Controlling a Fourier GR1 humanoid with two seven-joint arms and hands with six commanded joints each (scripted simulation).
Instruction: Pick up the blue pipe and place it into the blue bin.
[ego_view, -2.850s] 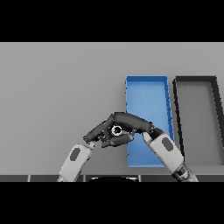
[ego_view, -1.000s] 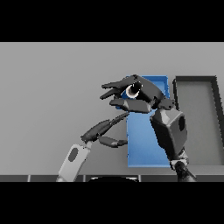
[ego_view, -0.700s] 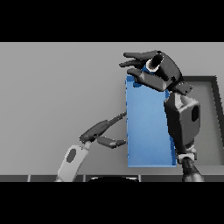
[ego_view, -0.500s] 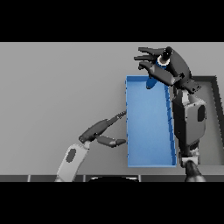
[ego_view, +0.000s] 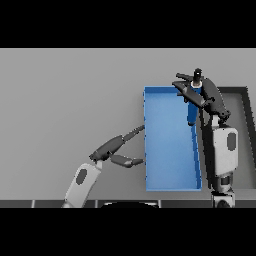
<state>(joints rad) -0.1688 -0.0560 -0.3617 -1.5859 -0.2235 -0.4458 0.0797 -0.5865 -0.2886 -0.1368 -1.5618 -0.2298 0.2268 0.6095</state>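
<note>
The blue pipe (ego_view: 192, 111) is held tilted over the far right side of the blue bin (ego_view: 146, 150), its dark top end poking above my right hand (ego_view: 206, 93). That hand hovers above the bin's far right corner with its fingers closed round the pipe near its top. My left hand (ego_view: 111, 148) lies open on the table just left of the bin, fingertips near its left wall.
A dark bin (ego_view: 242, 91) sits right beside the blue bin, partly hidden by my right forearm (ego_view: 223, 150). Bare grey table spreads to the left and beyond.
My right hand lifted the pipe from the table's middle and carried it right and farther away, over the bin. The pipe, seen end-on before, now hangs tilted. The left hand stayed put.
</note>
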